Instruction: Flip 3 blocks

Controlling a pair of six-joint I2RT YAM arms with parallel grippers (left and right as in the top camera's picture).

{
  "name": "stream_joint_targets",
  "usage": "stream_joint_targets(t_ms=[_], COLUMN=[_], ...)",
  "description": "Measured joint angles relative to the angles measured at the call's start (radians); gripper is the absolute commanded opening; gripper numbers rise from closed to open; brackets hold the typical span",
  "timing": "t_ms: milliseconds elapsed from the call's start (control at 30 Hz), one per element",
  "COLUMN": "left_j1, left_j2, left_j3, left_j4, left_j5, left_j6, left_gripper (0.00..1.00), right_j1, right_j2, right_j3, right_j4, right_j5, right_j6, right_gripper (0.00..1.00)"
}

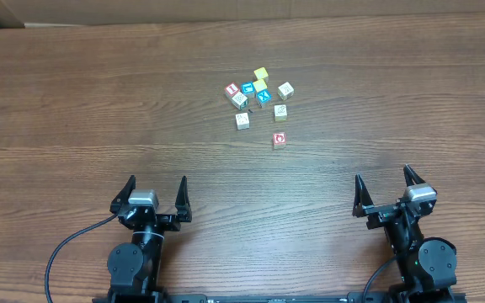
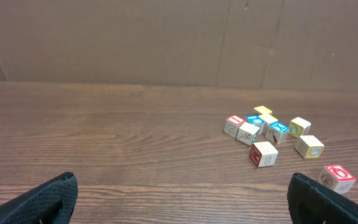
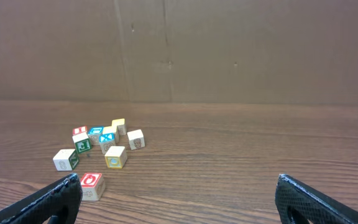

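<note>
Left gripper (image 1: 157, 182) and right gripper (image 1: 383, 175) sit at the near edge of the wooden table (image 1: 74, 101). Both have jaws spread wide with nothing between them. Both fingers (image 2: 42, 200) frame the bottom corners of each wrist view, clear of everything.

The cubes are all in one loose cluster, far side of centre, well apart from both grippers.

- red-ring block (image 1: 279, 139): nearest the arms, ring face up, alone and just off the cluster.
- left cream block (image 1: 242, 120): next row back, cream face up, not touching its neighbours; side face looks green in the right wrist view.
- right cream block (image 1: 281, 111): just behind the red-ring block, cream top with a faint tan mark, standing free.

Behind those is a tighter group: two blue-faced cubes (image 1: 263, 95), two yellow cubes (image 1: 261, 75), a red-topped cube (image 1: 231, 88) and two more cream-faced cubes (image 1: 285, 89). Several look to be touching; I can't tell which pairs.

A cardboard wall (image 2: 166, 37) stands behind the table.
</note>
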Motion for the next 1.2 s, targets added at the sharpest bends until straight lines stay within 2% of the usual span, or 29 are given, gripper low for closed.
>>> stream_joint_targets(t_ms=[300,500,667,833,967,1200], left_j1=[0.000,0.000,0.000,0.000,0.000,0.000], left_j2=[0.000,0.003,0.086,0.264,0.484,0.875], left_j3=[0.007,0.095,0.235,0.443,0.647,1.070], left_j4=[-0.027,-0.224,-0.313,-0.374,-0.480,-0.772], left_j5=[0.000,0.000,0.000,0.009,0.057,0.168], left_j6=[-0.028,-0.030,-0.023,-0.022,-0.019,0.023], left_gripper=[1.00,1.00,1.00,1.00,1.00,1.00], right_j1=[0.000,0.000,0.000,0.000,0.000,0.000], right_j2=[0.000,0.000,0.000,0.000,0.000,0.000], right_j3=[0.000,0.000,0.000,0.000,0.000,0.000], right_j4=[0.000,0.000,0.000,0.000,0.000,0.000], right_j5=[0.000,0.000,0.000,0.000,0.000,0.000], right_j6=[0.000,0.000,0.000,0.000,0.000,0.000], right_gripper=[1.00,1.00,1.00,1.00,1.00,1.00])
